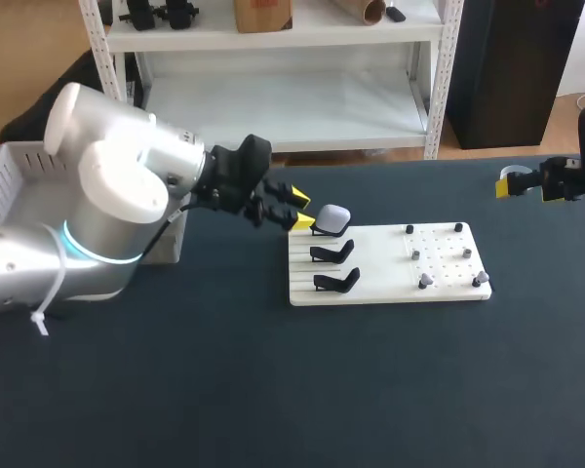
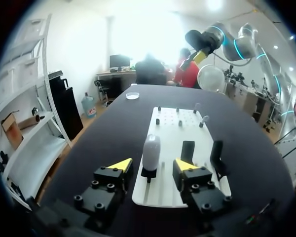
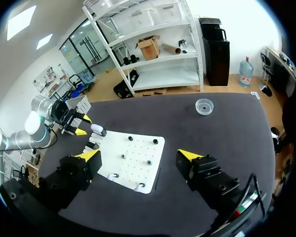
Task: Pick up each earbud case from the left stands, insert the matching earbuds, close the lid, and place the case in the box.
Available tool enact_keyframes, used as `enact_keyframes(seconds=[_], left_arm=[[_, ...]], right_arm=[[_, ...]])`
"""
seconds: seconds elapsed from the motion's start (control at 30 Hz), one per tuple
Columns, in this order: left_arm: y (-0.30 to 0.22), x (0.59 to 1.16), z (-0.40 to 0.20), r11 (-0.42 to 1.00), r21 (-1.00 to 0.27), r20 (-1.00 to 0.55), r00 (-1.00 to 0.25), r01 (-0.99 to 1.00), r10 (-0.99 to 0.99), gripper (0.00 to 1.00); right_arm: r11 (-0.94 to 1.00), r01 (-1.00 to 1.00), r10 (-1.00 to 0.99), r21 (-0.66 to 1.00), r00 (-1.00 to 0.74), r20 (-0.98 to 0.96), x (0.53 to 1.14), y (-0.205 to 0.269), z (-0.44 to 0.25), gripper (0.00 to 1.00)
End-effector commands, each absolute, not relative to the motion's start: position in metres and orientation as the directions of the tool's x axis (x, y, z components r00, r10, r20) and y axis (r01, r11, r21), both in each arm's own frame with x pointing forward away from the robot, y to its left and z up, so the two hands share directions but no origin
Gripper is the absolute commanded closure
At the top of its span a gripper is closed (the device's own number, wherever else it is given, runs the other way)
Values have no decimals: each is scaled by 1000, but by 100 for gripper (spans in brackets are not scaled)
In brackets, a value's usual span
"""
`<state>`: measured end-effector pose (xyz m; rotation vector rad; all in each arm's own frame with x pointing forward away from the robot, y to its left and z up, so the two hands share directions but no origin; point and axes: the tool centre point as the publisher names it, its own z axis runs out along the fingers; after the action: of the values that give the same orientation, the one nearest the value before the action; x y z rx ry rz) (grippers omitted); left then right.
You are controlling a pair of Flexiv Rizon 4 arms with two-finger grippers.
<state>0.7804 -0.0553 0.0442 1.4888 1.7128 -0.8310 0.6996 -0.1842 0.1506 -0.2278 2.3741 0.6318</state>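
A pale grey earbud case (image 1: 333, 217) stands upright on the rearmost of three black stands at the left end of the white board (image 1: 390, 290). My left gripper (image 1: 300, 212) is half open just short of the case (image 2: 151, 152), its yellow-tipped fingers lined up to either side but not yet around it. The two nearer stands (image 1: 334, 253) (image 1: 337, 282) are empty. Several small earbuds (image 1: 425, 280) sit on pegs on the board's right half. My right gripper (image 1: 515, 183) hangs open and empty above the table's far right (image 3: 139, 155).
A white box (image 1: 19, 171) stands at the table's left edge, partly hidden behind my left arm. A small clear dish (image 3: 204, 106) lies on the dark tabletop beyond the board.
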Motion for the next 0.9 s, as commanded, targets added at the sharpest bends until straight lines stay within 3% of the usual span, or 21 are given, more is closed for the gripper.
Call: enact_keyframes(seconds=[0.03,0.23,0.4,0.9], left_arm=[[-62,786,36,129,-25,-845,-90,991,528,49],[-69,788,34,121,-30,-850,-89,992,519,50],[-73,789,32,115,-33,-854,-88,993,513,45],[-85,795,20,92,-57,-862,-96,994,498,41]], right_arm=[[866,-320,1,383,-766,-643,700,-185,150,0],[866,-320,1,383,-766,-643,700,-185,150,0],[866,-320,1,383,-766,-643,700,-185,150,0],[866,-320,1,383,-766,-643,700,-185,150,0]])
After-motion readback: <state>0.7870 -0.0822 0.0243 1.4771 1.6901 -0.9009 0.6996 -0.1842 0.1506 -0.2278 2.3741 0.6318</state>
